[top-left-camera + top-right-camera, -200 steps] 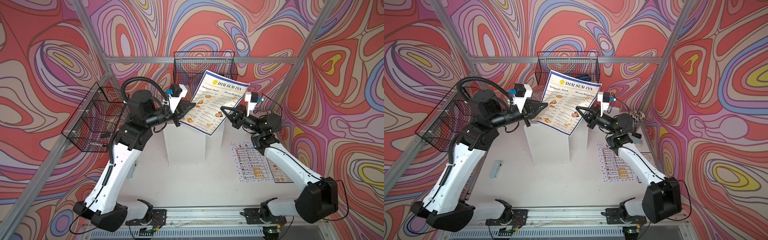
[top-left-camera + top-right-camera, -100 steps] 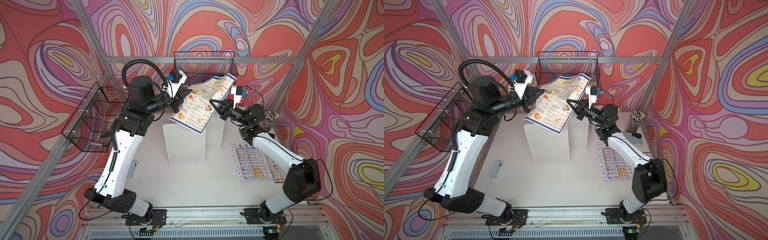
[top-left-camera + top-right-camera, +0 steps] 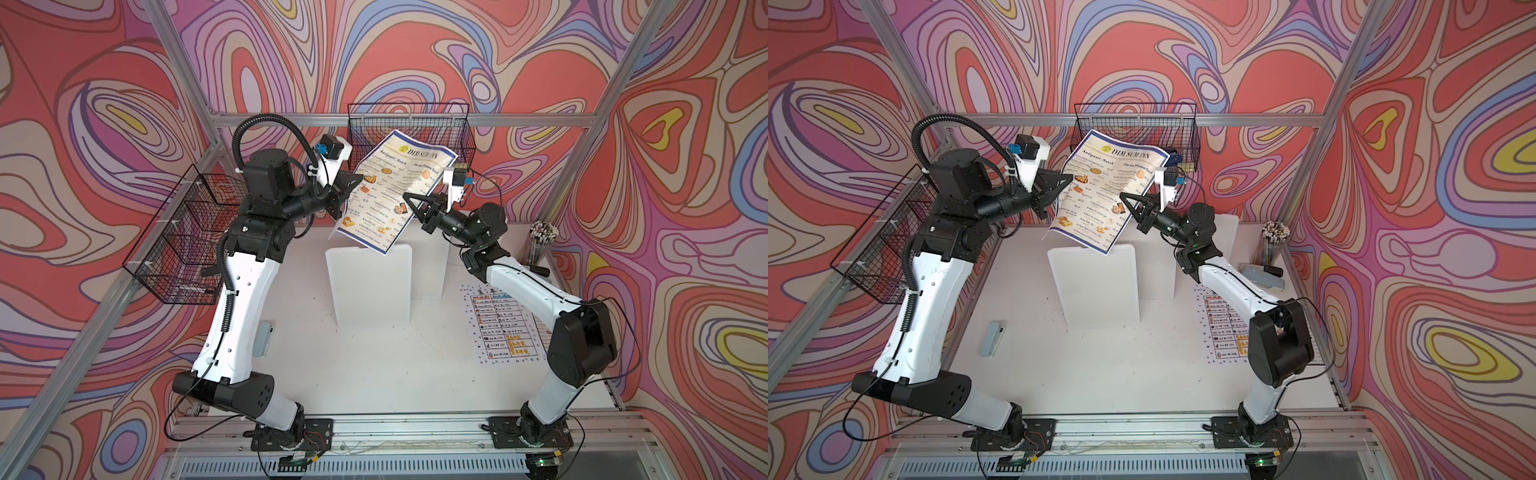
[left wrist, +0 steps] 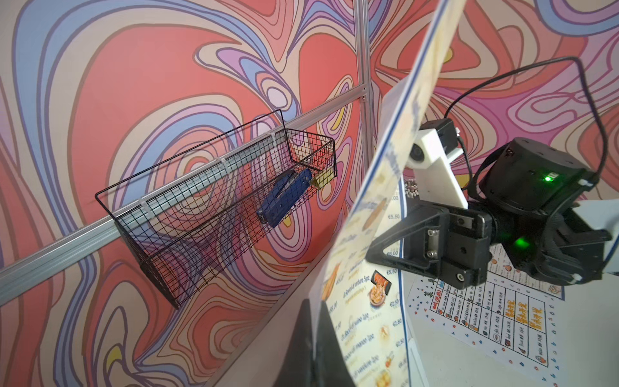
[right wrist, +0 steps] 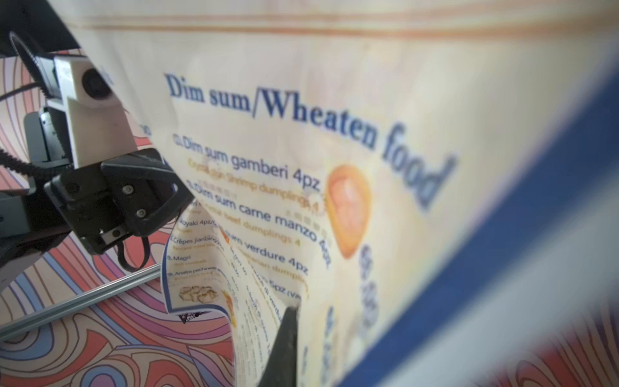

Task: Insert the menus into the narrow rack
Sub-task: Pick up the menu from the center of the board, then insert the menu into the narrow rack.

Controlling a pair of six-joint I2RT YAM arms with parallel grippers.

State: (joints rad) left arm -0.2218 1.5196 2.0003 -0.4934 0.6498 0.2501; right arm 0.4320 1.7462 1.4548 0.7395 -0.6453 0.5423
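The DIM SUM INN menu (image 3: 395, 187) hangs in the air above the white blocks (image 3: 370, 286), tilted, its printed side toward the cameras in both top views. It stands in front of the narrow rack (image 3: 409, 124) on the back wall and is not inside it. The left gripper (image 3: 353, 183) is closed on the sheet's left edge. In the left wrist view one dark finger (image 4: 308, 345) lies flat against the paper (image 4: 368, 301) with the blue border running past it.

The right gripper (image 3: 411, 203) sits at the opposite edge, about halfway down the sheet. In the right wrist view only one of its fingers (image 5: 288, 335) shows, pressed close to the printed face (image 5: 335, 167) – the other is behind the paper. I cannot tell whether these jaws clamp the sheet or stand slightly apart around it.

The white menu (image 3: 503, 328) lies flat on the table (image 3: 374, 365) at the right, partly covered by the right arm. The lower corner of the held sheet curls, so its last lines are unreadable. Through the rack's mesh (image 4: 217, 207) a blue object (image 4: 284, 201) shows – its kind is unclear.
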